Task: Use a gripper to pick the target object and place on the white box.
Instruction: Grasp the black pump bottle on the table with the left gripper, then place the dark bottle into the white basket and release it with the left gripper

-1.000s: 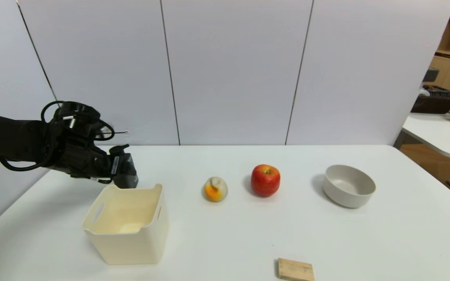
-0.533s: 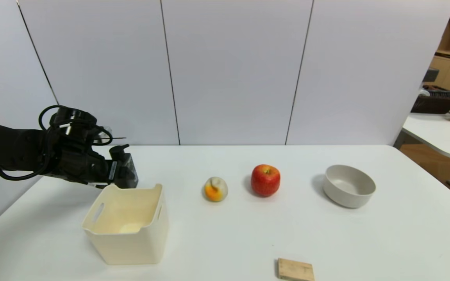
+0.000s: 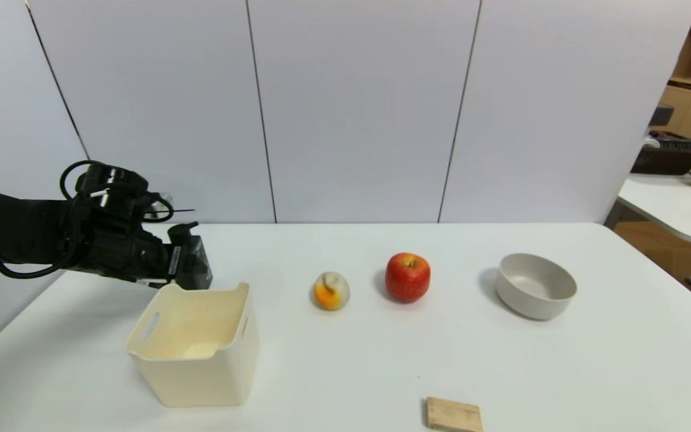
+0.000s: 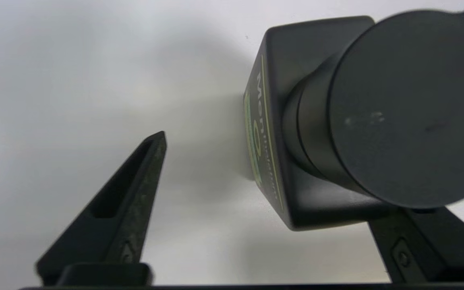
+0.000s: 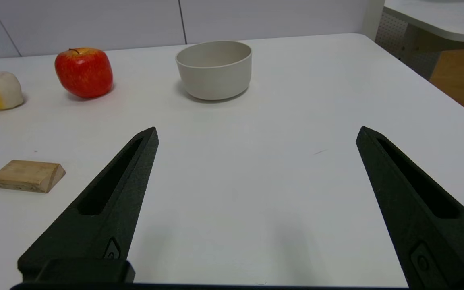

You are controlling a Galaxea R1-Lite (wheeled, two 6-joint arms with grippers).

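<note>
The target object [image 3: 195, 268] is a small dark squarish pump bottle with a black pump head and green-and-white label text; it stands upright on the table just behind the far rim of the white box [image 3: 198, 345]. The white box is a cream square bin with rounded corners and handle slots, open side up.

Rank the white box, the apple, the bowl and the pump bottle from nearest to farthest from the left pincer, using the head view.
1. Pump bottle, at the left pincer itself.
2. White box, just below and in front.
3. Apple, mid-table to the right.
4. Bowl, farthest right.
</note>
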